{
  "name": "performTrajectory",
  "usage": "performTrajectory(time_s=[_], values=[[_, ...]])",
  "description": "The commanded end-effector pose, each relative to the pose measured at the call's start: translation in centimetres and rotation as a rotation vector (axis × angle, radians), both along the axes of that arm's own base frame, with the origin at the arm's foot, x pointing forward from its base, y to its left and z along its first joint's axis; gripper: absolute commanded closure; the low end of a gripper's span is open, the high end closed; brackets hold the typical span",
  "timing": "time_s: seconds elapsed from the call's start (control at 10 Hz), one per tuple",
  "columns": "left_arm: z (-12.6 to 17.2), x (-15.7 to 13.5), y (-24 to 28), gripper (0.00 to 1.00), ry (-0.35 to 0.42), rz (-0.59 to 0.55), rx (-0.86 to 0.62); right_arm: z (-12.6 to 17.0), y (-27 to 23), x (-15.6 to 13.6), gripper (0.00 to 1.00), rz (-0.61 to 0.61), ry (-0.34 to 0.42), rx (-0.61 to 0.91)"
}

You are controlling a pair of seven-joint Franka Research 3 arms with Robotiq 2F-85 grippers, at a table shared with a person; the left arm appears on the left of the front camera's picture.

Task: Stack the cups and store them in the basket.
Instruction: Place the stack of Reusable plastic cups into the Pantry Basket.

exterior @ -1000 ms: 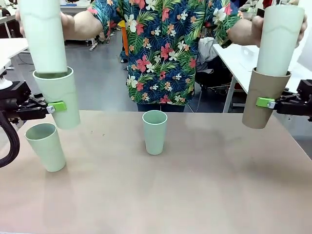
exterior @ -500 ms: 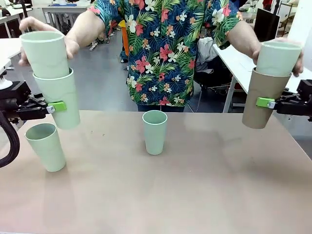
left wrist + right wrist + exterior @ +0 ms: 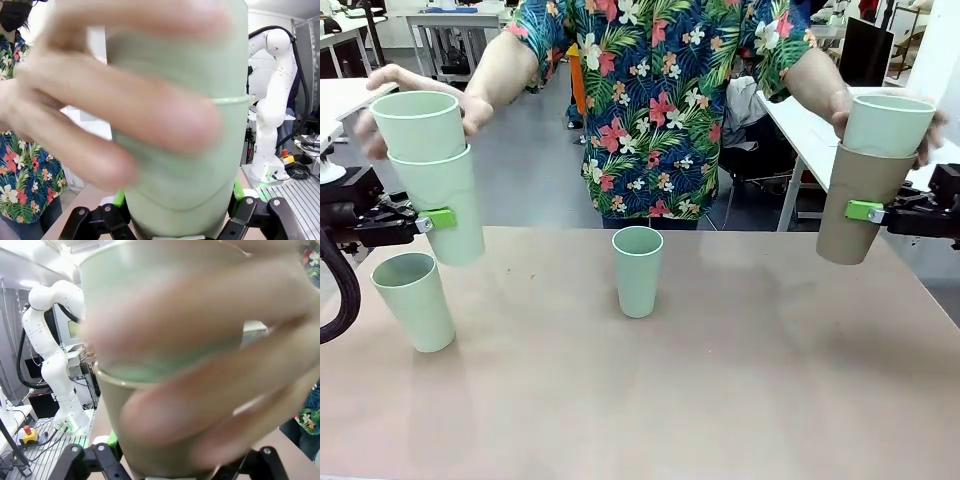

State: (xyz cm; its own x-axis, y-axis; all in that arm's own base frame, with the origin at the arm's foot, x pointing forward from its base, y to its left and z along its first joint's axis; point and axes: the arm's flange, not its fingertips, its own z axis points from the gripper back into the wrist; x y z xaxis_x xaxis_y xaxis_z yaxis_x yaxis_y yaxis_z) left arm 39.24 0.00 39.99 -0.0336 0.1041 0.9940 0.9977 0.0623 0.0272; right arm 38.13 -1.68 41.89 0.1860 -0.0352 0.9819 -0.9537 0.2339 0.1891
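Table (image 3: 740, 400), far part: 2 cups stand upright and loose, mouths up. The loose mint cup (image 3: 413, 300) is at 9 o'clock by the left edge. The centre mint cup (image 3: 637, 270) is mid-table toward 12 o'clock. The 2 are well apart.

Left gripper (image 3: 438, 218), 10 o'clock, just above the loose mint cup: clamped on the held mint cup (image 3: 450, 205) at about mid-height, clear of the table and leaning a little. Left wrist view has a green pad (image 3: 239, 191) on each side of that cup's wall. The upper mint cup (image 3: 418, 125) sits nested in it with its top part sticking out. The 10 o'clock hand (image 3: 472, 108) is open beside the upper mint cup, and it is blurred across the left wrist view.

Right gripper (image 3: 856, 211), 2 o'clock, over the far right of the table: clamped on the tan cup (image 3: 860, 200), mouth up, off the surface. The inner mint cup (image 3: 887, 125) is nested in it with its rim well above the tan rim. The 2 o'clock hand (image 3: 839, 108) grips the inner mint cup, with its fingers also lying across the tan cup in the right wrist view.

12 o'clock, far side: person in a floral shirt (image 3: 660, 100), both arms out to the 2 stacks.
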Motion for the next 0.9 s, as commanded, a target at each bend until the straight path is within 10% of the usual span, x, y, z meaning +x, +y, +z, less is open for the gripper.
performTrajectory(time_s=[0.0,0.8], values=[[0.28,-0.11,-0.06,0.14,-0.01,0.002,-0.002,0.16,-0.01,-0.03,0.14,0.001,-0.004,-0.004],[0.28,-0.11,-0.06,0.14,-0.01,0.002,-0.002,0.16,-0.01,-0.03,0.14,0.001,-0.004,-0.004]])
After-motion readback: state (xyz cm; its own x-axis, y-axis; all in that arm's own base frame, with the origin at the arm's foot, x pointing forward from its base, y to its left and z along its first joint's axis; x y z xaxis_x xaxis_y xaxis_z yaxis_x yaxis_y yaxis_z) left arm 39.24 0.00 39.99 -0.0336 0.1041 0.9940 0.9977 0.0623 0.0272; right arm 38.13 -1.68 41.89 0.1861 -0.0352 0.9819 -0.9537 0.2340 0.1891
